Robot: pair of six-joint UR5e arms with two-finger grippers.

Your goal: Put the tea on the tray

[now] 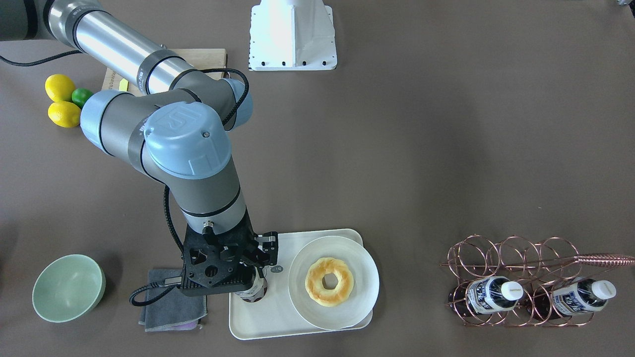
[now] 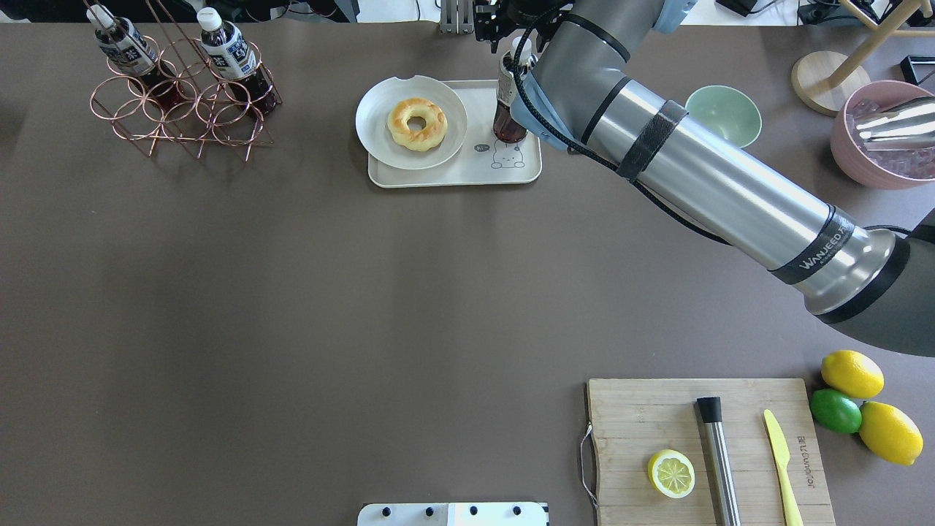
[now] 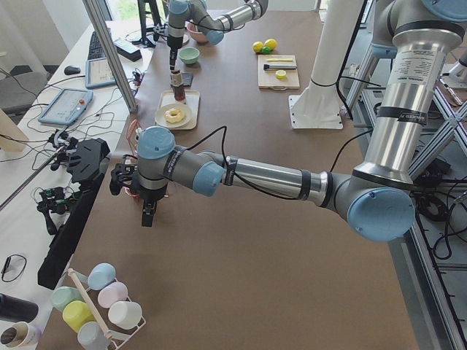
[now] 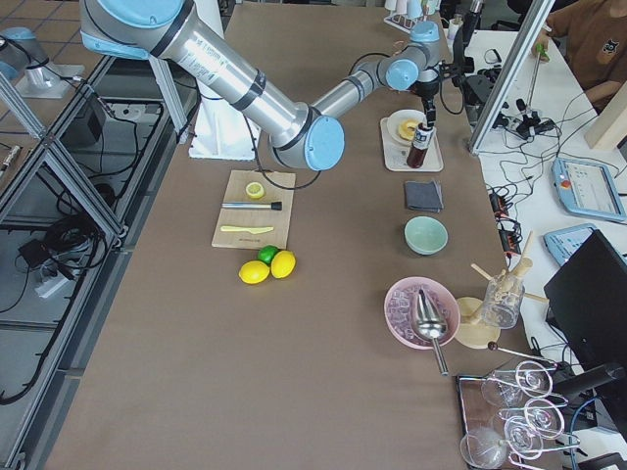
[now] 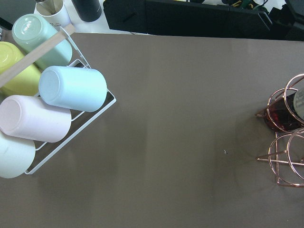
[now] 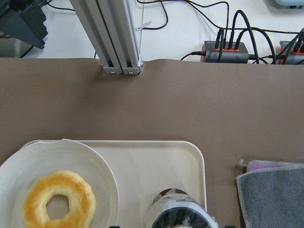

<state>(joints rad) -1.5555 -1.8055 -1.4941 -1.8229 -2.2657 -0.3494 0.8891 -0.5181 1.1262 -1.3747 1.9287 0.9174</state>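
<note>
The tea bottle (image 1: pixel 253 292) stands upright on the near-right part of the cream tray (image 1: pixel 268 317), beside the bear drawing (image 2: pixel 506 155). It also shows in the overhead view (image 2: pixel 508 109) and at the bottom of the right wrist view (image 6: pixel 178 213). My right gripper (image 2: pixel 511 45) sits over the bottle's top and is opening. Two look-alike bottles (image 1: pixel 491 292) (image 1: pixel 580 295) lie in the copper wire rack (image 2: pixel 182 109). My left gripper (image 3: pixel 148 216) hangs near that rack, seen only in the left side view; I cannot tell if it is open.
A round white plate (image 1: pixel 359 277) with a doughnut (image 1: pixel 329 281) covers half of the tray. A grey cloth (image 1: pixel 168 307) and a green bowl (image 1: pixel 67 287) lie beside the tray. A cutting board (image 2: pixel 701 453), lemons (image 2: pixel 851 372) and a pink bowl (image 2: pixel 884 139) are on my right.
</note>
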